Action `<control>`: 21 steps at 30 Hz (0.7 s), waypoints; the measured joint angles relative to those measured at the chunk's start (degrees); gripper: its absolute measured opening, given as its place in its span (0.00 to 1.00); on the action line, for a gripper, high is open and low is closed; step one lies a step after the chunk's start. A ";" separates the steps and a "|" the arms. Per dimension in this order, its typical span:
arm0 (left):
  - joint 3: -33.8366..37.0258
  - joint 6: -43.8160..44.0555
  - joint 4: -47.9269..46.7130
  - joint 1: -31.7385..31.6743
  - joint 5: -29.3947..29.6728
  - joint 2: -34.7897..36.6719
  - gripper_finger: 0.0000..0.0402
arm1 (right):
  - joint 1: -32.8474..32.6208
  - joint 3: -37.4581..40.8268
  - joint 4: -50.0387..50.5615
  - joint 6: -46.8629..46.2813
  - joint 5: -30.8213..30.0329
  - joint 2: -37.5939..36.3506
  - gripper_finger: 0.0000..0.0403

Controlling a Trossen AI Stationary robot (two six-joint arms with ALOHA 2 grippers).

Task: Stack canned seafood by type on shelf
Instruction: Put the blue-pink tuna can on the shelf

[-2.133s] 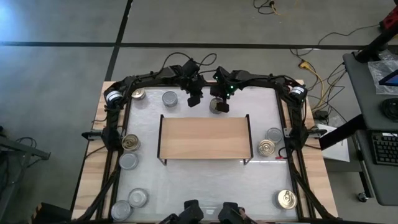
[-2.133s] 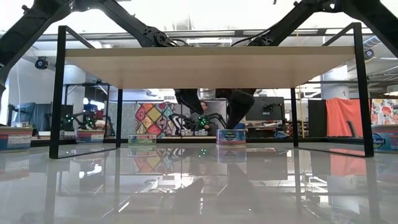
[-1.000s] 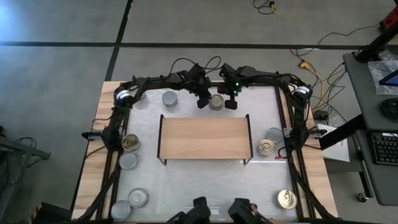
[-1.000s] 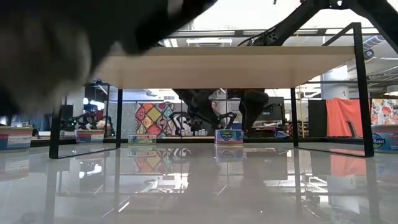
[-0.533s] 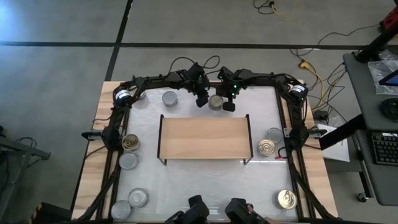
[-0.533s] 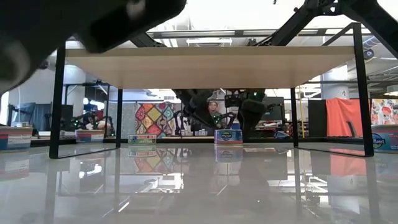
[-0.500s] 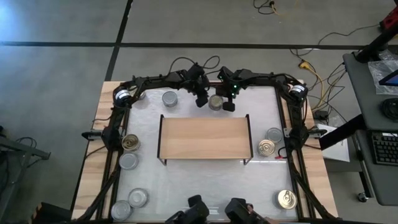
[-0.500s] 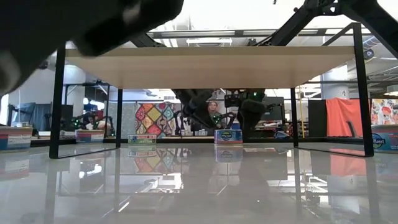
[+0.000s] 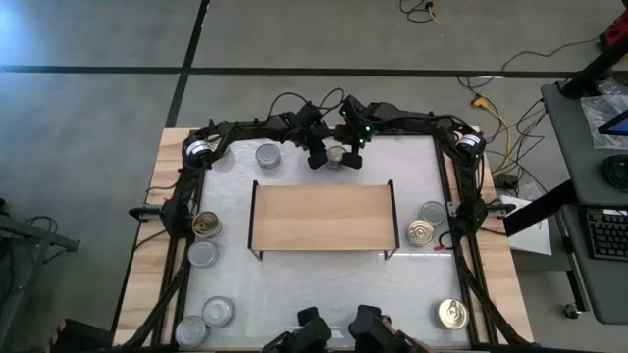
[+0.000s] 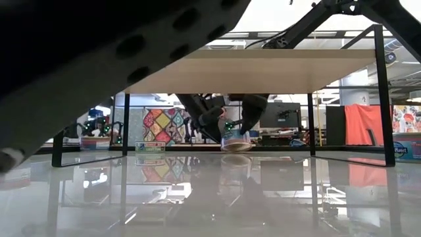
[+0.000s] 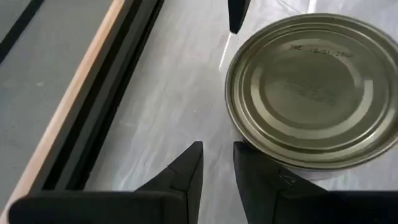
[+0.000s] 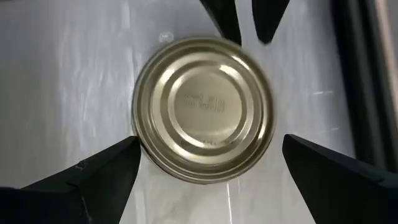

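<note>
From above, a white table (image 9: pixel 324 289) with a wooden border carries a low wooden shelf (image 9: pixel 323 216) at its middle, with nothing on the board. Both arms reach to the table's far edge, where a gold-topped can (image 9: pixel 337 156) sits just behind the shelf. The right gripper (image 9: pixel 346 157) straddles this can with its fingers spread wide, while the left gripper (image 9: pixel 316 157) sits just beside the can with its fingers nearly together. More cans lie around the shelf: a silver can (image 9: pixel 267 155) near the far left corner, a gold one (image 9: pixel 205 226) and a silver one (image 9: pixel 202 254) along the left edge, two silver ones (image 9: pixel 217 313) at the near left corner, a silver one (image 9: pixel 432 212) and a gold one (image 9: pixel 421 232) by the right edge, and a gold one (image 9: pixel 452 314) at the near right corner. From table height, the shelf's underside (image 10: pixel 263 69) spans the scene and the can (image 10: pixel 235 139) shows tilted between the dark fingers beyond it. The left wrist camera shows its two fingertips (image 11: pixel 186 168) close together, one just beside the can's rim (image 11: pixel 311 81). The right wrist camera shows the can (image 12: pixel 204 109) centred between its widely parted fingers (image 12: pixel 106 171).
</note>
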State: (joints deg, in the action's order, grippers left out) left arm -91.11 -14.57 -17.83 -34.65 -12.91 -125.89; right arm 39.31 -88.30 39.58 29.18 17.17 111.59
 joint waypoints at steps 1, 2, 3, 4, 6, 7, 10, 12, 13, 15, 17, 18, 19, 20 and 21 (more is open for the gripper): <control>0.00 -0.16 -0.01 -0.01 0.03 0.00 0.19 | -0.01 -0.40 0.04 0.07 0.02 -0.03 0.94; 0.00 -0.39 -0.12 -0.03 0.03 0.00 0.19 | -0.05 -0.75 0.00 0.05 0.01 -0.04 0.94; 0.00 -0.58 -0.29 -0.04 0.01 0.00 0.19 | -0.07 -0.98 -0.03 -0.08 -0.04 -0.05 0.94; 0.00 -0.89 -0.35 -0.04 0.00 0.00 0.19 | -0.07 -1.09 0.00 -0.32 -0.02 -0.07 0.94; 0.00 -1.46 -1.15 -0.04 -0.10 0.02 0.19 | -0.07 -1.15 0.01 -1.13 -0.09 -0.09 0.94; 0.00 -1.79 -1.72 -0.04 -0.24 0.02 0.19 | -0.01 -1.20 -0.02 -1.39 -0.24 -0.09 0.94; 0.00 -3.17 -4.11 -0.04 -0.82 0.21 0.19 | 0.07 -1.20 -0.61 -2.09 -2.49 -0.16 0.94; 0.02 -4.10 -5.42 -0.04 -1.46 0.31 0.19 | 0.11 -1.22 -1.87 -1.74 -5.59 -0.17 0.94; 0.02 -4.40 -5.85 0.00 -1.80 0.33 0.19 | 0.22 -1.26 -2.60 -1.67 -6.27 -0.17 0.94; 0.02 -4.62 -6.64 0.04 -2.53 0.35 0.19 | 0.39 -1.36 -3.28 -2.27 -6.36 -0.22 0.94; 0.02 -4.90 -7.19 0.04 -2.75 0.35 0.19 | 0.44 -1.97 -3.90 -2.63 -6.27 -0.26 0.94; 0.08 -4.92 -7.37 0.04 -2.94 0.35 0.19 | 0.44 -2.32 -4.32 -2.62 -6.10 -0.26 0.94; 0.09 -4.92 -7.48 0.04 -3.00 0.35 0.19 | 0.44 -2.68 -4.72 -2.55 -6.03 -0.33 0.94; 0.13 -4.92 -7.57 0.08 -3.13 0.35 0.19 | 0.45 -3.07 -4.88 -2.44 -6.05 -0.37 0.94; 0.13 -4.92 -7.66 0.16 -3.18 0.35 0.19 | 0.48 -3.48 -4.96 -2.40 -6.05 -0.37 0.94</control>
State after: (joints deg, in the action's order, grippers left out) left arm -90.98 -19.49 -25.49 -34.49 -16.10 -125.54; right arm 39.79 -91.78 34.62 26.77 11.11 111.22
